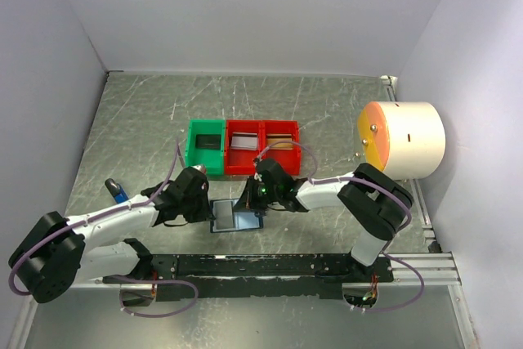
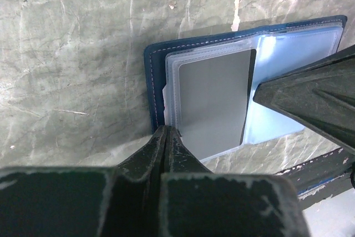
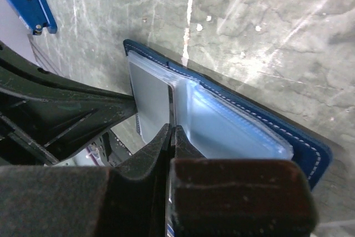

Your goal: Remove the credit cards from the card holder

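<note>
Card holder (image 1: 236,220) open flat on tabletop (image 1: 343,112), between both hands. Left hand (image 2: 166,132) clenched, tips touching holder's edge just ahead; pinching cover or not, can't tell. Silvery grey card (image 2: 213,101) in clear sleeve just beyond left tips. Right hand (image 3: 171,132) clenched, tips at sleeve fold, mid-holder.

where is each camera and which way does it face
top external: above and behind, looking down at the table; left arm and right arm show
left wrist: on the left arm, looking down past the shut left gripper at the card holder
right wrist: on the right arm, past the shut right gripper at that holder
shared: all see the card holder
</note>
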